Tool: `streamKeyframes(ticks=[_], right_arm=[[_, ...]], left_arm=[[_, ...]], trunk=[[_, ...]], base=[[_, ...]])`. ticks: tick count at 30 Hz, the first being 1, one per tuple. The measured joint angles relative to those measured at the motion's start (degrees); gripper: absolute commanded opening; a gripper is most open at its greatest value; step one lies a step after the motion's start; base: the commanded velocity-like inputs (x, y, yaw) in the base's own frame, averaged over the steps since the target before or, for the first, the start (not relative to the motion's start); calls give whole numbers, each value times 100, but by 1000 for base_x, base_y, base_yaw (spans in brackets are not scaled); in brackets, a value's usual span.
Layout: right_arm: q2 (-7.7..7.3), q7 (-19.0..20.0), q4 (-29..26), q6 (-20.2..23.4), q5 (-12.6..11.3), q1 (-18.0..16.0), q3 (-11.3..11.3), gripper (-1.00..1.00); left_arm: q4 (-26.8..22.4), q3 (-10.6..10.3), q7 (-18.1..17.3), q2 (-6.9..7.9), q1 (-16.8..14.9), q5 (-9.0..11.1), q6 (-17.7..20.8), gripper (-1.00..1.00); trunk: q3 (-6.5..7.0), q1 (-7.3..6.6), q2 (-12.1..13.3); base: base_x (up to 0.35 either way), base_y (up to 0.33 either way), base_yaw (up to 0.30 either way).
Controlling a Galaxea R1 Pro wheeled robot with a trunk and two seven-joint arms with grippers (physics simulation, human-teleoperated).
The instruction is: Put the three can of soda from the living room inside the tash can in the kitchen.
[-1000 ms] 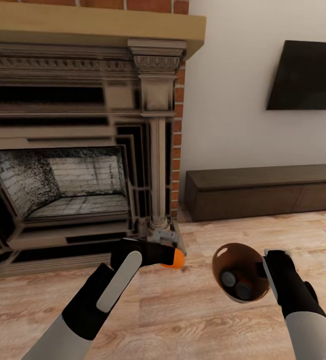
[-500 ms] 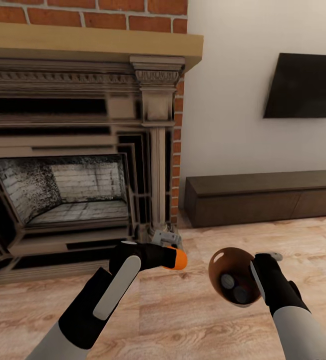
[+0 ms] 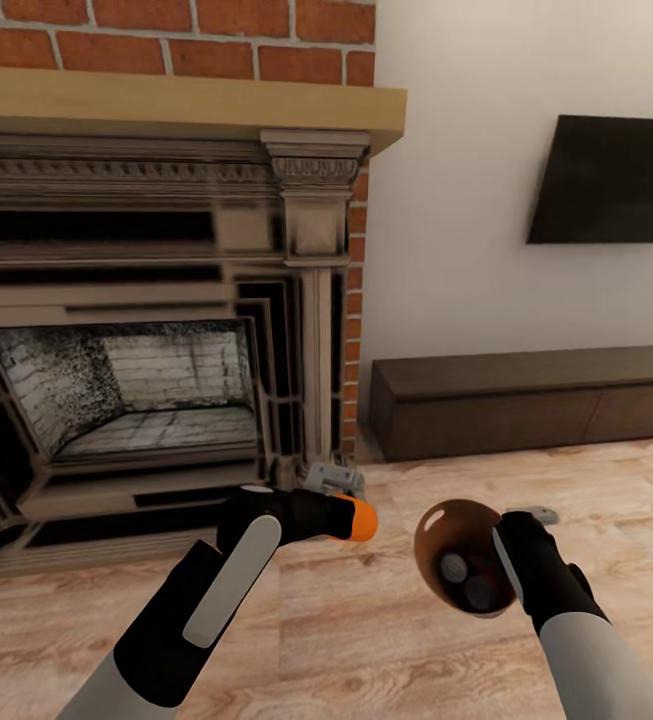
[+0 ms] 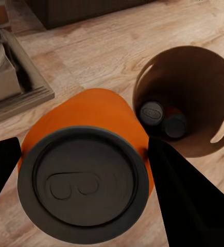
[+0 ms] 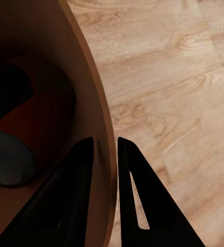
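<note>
A red-brick fireplace (image 3: 166, 300) with a pale wooden mantel (image 3: 181, 100) stands left; right, a black wall-mounted TV (image 3: 606, 180) hangs above a low dark-brown bench (image 3: 526, 395) on light wood-plank floor (image 3: 386, 640).

Held soda can (image 3: 358, 519) mostly hidden by left claw (image 3: 338, 516) (orange end shows); TV (image 3: 611, 180) cut off.

A brick fireplace (image 3: 166, 300) with a grey carved surround stands under a pale wood mantel (image 3: 176, 95); its firebox (image 3: 126, 385) is sooty inside. Right of it, a black TV (image 3: 611, 180) hangs on the white wall above a low dark bench (image 3: 526, 395) (both cut off by the frame edge). The floor (image 3: 366, 640) is light wood.
</note>
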Motion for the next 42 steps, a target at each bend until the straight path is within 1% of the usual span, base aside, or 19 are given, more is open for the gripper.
streamKeyframes(ticks=[5, 10, 12, 15, 16, 17, 19, 22, 23, 26, 28, 31, 33, 35, 37, 38, 39, 41, 42], right_arm=[[-4, 2, 210, -29, -38, -71, 18, -100], [-1, -3, 376, -25, 27, -161, 22, -100], [5, 0, 394, -31, -6, -170, 22, -100], [13, 1, 411, -34, -37, -179, 26, -100], [20, 2, 414, -31, -13, -181, 30, -100], [31, 0, 417, -25, 6, -181, 34, -100], [101, -5, 419, -14, 74, -182, 88, -100], [163, 12, 422, -50, -130, -184, 187, -100], [201, 6, 423, -40, -75, -184, 253, -100], [280, -3, 422, -25, 13, -184, 336, -100], [306, 3, 423, -36, -48, -185, 360, -100], [431, -4, 423, -23, 25, -184, 392, -100], [472, 6, 423, -41, -75, -185, 399, -100], [513, 3, 428, -32, -57, -184, 405, -100], [584, -7, 431, -12, 52, -184, 455, -100], [639, -12, 433, -4, 101, -184, 527, -100], [681, -6, 437, -10, 55, -184, 605, -100], [716, 14, 438, -49, -153, -185, 670, -100], [751, 7, 440, -40, -110, -185, 706, -100]], left_arm=[[-10, -3, 0, 0, 1, 0, 0, -100], [-10, -13, 0, -13, 31, 10, -1, -100], [-7, -15, -2, -22, 36, 6, 0, -100], [4, -19, -15, -35, 41, 91, -1, -100], [17, -18, -20, -41, 43, 185, -4, -100], [22, -17, -21, -44, 43, 218, -2, -100], [32, -19, -23, -48, 44, 297, -2, -100], [52, -21, -23, -55, 44, 331, -1, -100], [69, -27, -24, -61, 44, 348, -1, -100], [99, -40, -29, -66, 45, 362, 0, -100], [107, -44, -38, -68, 45, 364, 0, -100], [131, -63, -43, -74, 45, 371, 0, -100], [159, -79, -43, -76, 45, 369, 0, -100], [187, -107, -42, -81, 45, 372, 0, -100], [201, -126, -40, -84, 45, 371, 0, -100], [210, -133, -41, -85, 45, 367, -10, -100], [227, -138, -42, -88, 45, 364, -27, -100], [270, -142, -43, -91, 44, 362, -38, -100], [325, -143, -43, -93, 45, 356, -62, -100]], trunk=[[90, -110, 201], [179, -220, 401], [215, -264, 481], [269, -329, 602], [270, -330, 603], [269, -330, 603], [269, -330, 603], [270, -330, 603], [270, -330, 603], [270, -330, 603], [270, -330, 603], [269, -330, 603], [270, -330, 603], [269, -330, 603], [269, -330, 603], [269, -330, 603], [269, -330, 603], [270, -330, 603], [270, -330, 603]], base=[[0, 0, 0], [0, 0, 0], [0, 0, 0], [0, 0, 0], [0, 0, 0], [0, 0, 0], [0, 0, 0], [0, 0, 0], [0, 0, 0], [0, 0, 0], [0, 0, 0], [0, 0, 0], [0, 0, 0], [0, 0, 0], [0, 0, 0], [0, 0, 0], [0, 0, 0], [0, 0, 0], [0, 0, 0]])
